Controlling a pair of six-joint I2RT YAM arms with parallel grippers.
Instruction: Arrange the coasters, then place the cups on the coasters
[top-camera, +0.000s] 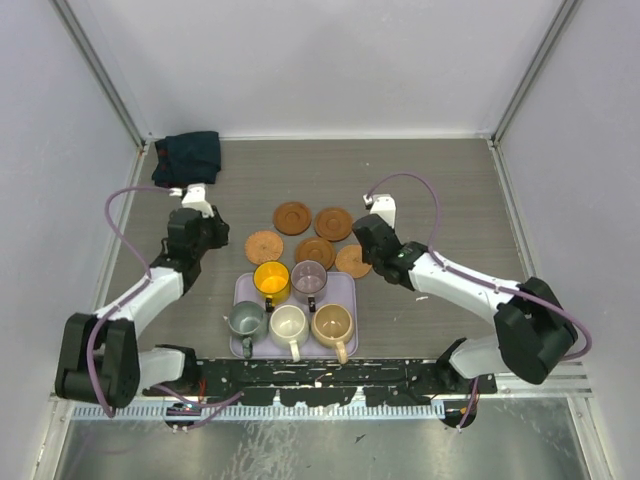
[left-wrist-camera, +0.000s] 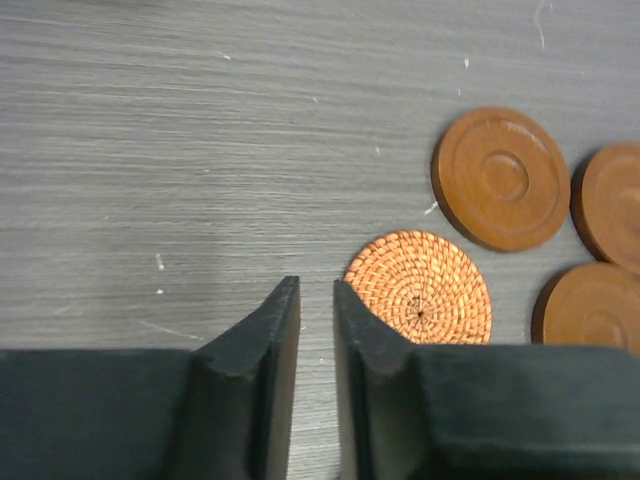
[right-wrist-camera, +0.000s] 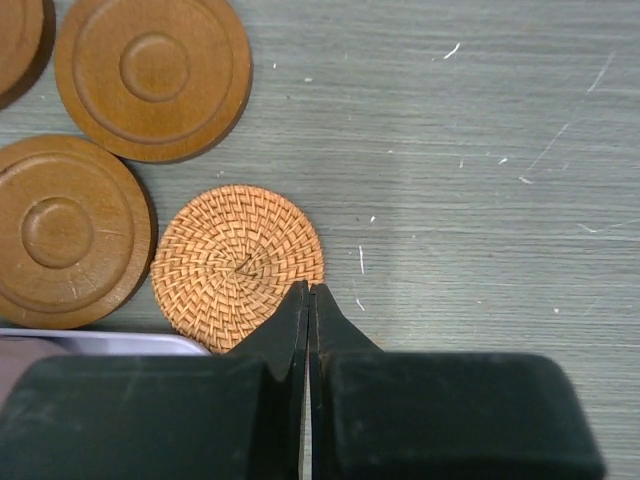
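Five coasters lie in a cluster behind the lavender tray (top-camera: 347, 296); three are ringed wood (top-camera: 292, 216) and two are woven (top-camera: 264, 246). Five cups stand on the tray: yellow (top-camera: 271, 281), mauve (top-camera: 309, 279), grey-green (top-camera: 246, 320), white (top-camera: 289, 324) and tan (top-camera: 332, 323). My left gripper (left-wrist-camera: 315, 285) is over bare table just left of a woven coaster (left-wrist-camera: 420, 287). Its jaws stand a narrow gap apart with nothing between them. My right gripper (right-wrist-camera: 310, 288) is shut and holds nothing. Its tips hang over the near right rim of the other woven coaster (right-wrist-camera: 238, 265).
A dark folded cloth (top-camera: 188, 155) lies in the back left corner. White enclosure walls surround the table on the left, back and right. Wooden coasters (right-wrist-camera: 152, 75) crowd close to the left of the right gripper's woven one.
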